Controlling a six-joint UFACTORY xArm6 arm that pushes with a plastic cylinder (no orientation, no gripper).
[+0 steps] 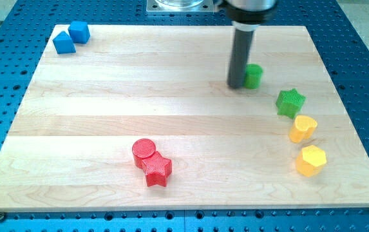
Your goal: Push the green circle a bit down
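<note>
My tip [236, 84] is planted touching the left flank of the small green plastic circle block [254, 76], near the top-right corner of the pale wooden board [107, 109]. Nothing is gripped; the rod only pushes. A downward shove would be better started from the block's top side, steering clear of the green star block [290, 102] below.

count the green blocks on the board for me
2. The green circle sits at the view's upper right, just to the right of my tip, which partly hides it. The green star lies lower and further right, above the yellow blocks. None seems fully hidden.
</note>
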